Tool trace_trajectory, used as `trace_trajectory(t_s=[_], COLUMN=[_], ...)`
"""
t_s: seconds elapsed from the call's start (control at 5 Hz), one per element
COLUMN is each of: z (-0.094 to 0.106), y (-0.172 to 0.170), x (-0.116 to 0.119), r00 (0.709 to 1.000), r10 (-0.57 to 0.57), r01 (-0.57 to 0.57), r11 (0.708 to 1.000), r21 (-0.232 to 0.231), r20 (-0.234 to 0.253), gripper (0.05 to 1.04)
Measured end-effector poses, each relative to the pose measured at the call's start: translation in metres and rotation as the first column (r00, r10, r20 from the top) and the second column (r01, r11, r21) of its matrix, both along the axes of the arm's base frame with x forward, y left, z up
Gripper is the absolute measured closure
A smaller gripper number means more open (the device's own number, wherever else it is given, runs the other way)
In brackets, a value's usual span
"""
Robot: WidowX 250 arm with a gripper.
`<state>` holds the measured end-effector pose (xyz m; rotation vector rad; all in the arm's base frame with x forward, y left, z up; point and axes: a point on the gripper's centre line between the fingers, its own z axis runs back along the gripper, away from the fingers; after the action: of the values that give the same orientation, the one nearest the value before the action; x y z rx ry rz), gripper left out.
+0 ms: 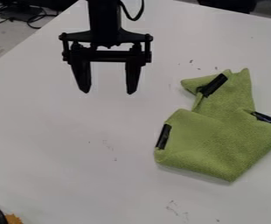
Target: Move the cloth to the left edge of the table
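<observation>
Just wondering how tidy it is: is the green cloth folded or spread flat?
Folded: the cloth lies bent over itself, with a narrower part jutting past the fold.

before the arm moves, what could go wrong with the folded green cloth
The folded green fabric cloth could unfold if gripped by one layer. The black two-finger end effector might slip on the black strip at the cloth's left side. The white table's left edge shows no lip, so overshooting could drop the cloth.

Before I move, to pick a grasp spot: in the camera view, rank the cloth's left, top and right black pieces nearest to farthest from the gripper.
1. Left piece, left edge.
2. Top piece, upper end.
3. Right piece, right edge.
</observation>
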<state>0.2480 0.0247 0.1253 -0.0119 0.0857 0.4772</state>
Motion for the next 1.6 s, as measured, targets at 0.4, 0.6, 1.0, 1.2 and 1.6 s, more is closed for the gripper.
trace_trajectory(t_s=[0.4,0.6,1.0,1.2,1.6], z=[-0.013,-0.018,-0.042,-0.058,-0.086], y=[-0.004,-0.021,-0.083,-0.118,-0.155], x=[0.007,0.026,0.044,0.068,0.090], r00=[0.996,0.981,0.960,0.937,0.916], r10=[-0.063,-0.176,-0.279,-0.348,-0.401], r01=[0.063,0.174,0.280,0.349,0.401], r11=[0.998,0.984,0.958,0.935,0.914], r21=[-0.004,-0.031,-0.057,-0.066,-0.064], r20=[-0.064,-0.079,0.015,0.017,0.013], gripper=[0.084,0.084,0.084,0.084,0.084])
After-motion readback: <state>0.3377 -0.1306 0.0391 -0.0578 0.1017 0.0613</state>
